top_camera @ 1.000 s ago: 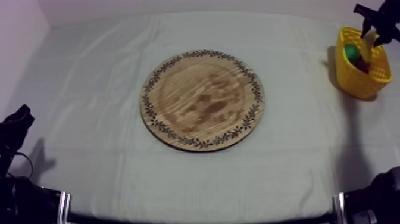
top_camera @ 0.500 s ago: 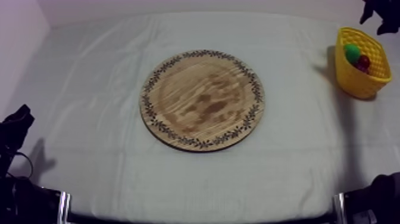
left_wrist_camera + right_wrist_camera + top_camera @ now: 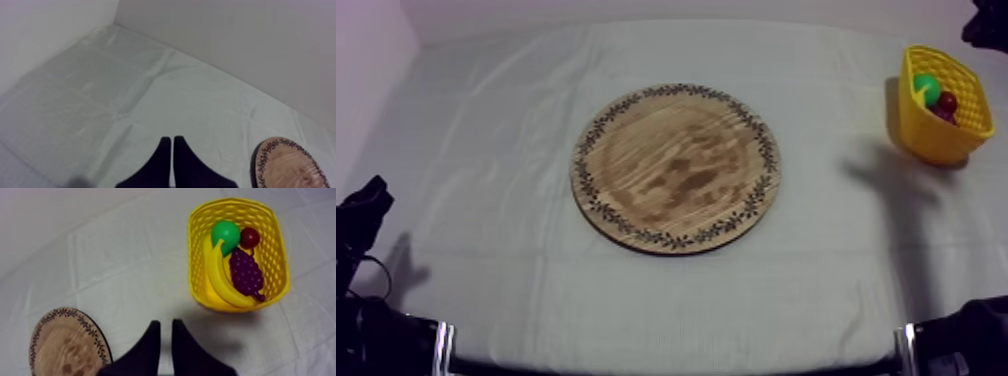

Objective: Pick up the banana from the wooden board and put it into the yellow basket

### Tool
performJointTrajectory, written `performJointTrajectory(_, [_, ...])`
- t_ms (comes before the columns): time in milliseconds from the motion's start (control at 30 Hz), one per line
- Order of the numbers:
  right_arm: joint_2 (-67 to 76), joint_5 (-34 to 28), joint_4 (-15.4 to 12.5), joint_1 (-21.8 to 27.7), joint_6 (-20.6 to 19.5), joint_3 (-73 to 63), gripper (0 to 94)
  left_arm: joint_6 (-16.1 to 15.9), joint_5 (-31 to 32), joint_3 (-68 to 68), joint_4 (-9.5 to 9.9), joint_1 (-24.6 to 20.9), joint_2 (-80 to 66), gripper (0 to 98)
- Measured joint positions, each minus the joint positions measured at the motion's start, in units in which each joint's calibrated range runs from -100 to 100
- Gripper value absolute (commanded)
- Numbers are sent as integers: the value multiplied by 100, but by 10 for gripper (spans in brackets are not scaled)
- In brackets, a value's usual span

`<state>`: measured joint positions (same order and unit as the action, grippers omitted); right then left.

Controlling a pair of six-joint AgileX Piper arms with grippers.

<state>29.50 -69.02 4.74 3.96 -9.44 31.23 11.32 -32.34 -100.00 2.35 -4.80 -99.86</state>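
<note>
The banana (image 3: pixel 220 275) lies inside the yellow basket (image 3: pixel 197 248), along its left wall, beside a green pear (image 3: pixel 226 234), a small red fruit (image 3: pixel 249 237) and a bunch of grapes (image 3: pixel 245 273). My right gripper (image 3: pixel 163 330) hangs high above the cloth between board and basket, its fingers a narrow gap apart and holding nothing. In the top view the basket (image 3: pixel 936 140) stands at the far right and my right arm (image 3: pixel 991 25) shows at the upper right corner. The wooden board (image 3: pixel 676 168) is bare. My left gripper (image 3: pixel 172 142) is shut, low at the left side.
The left gripper (image 3: pixel 361 215) rests near the table's front left edge, with the board's rim (image 3: pixel 287 165) off to its right. Walls close the table at the back and left. Open cloth lies all round the board.
My right gripper has lifted from over the basket and drawn back to the upper right corner of the top view. The left arm has not moved.
</note>
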Motion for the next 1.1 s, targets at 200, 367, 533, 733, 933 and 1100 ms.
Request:
performJointTrajectory(200, [1301,875,-19,-72,167,1402,5,0,0,0,0,0,0,1])
performJointTrajectory(367, [2399,1508,-30,-275,209,2627,3,0,0,0,0,0,0,1])
performJointTrajectory(533, [3468,2117,-131,-298,321,3728,3,0,0,0,0,0,0,1])
performJointTrajectory(733, [4452,2741,43,-380,308,4977,2,0,0,0,0,0,0,1])
performJointTrajectory(933, [5162,3092,162,-404,384,5972,2,0,0,0,0,0,0,1])
performJointTrajectory(1100, [5608,3272,136,-434,644,6642,2,0,0,0,0,0,0,1])
